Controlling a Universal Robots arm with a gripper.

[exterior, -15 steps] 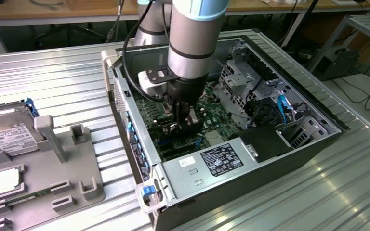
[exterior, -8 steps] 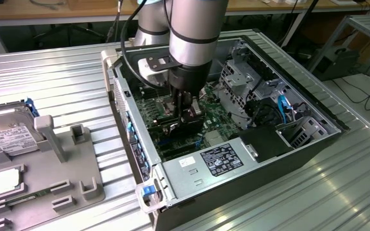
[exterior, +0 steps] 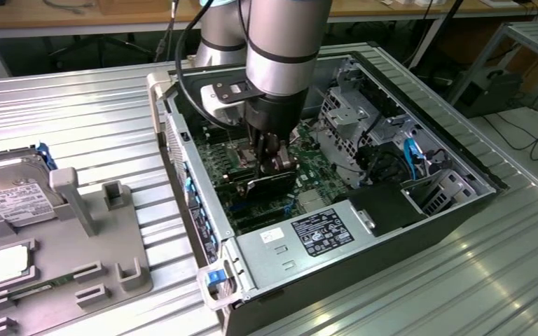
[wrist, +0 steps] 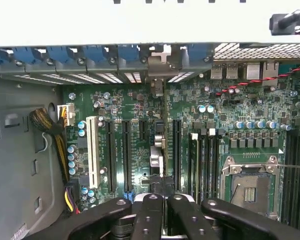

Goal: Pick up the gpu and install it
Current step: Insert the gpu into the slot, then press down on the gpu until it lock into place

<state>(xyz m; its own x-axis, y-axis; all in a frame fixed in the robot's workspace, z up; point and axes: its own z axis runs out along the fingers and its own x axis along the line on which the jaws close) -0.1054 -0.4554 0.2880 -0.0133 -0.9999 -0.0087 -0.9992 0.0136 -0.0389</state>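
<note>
My gripper [exterior: 274, 166]: inside open computer case [exterior: 456, 157], above motherboard [exterior: 321, 178]; fingers clamped on top edge of gpu [exterior: 267, 183].
Gpu: held upright on edge, black, low over expansion slots [wrist: 125, 155]; in wrist view seen edge-on as thin strip [wrist: 156, 150] running between slots toward case rear bracket.
Empty processor socket [wrist: 250, 187]: beside slots.
Hard drive [exterior: 12, 192], processor chip [exterior: 9, 262]: on grey fixture [exterior: 110, 269] on bench [exterior: 82, 119], exterior view's left.
</note>
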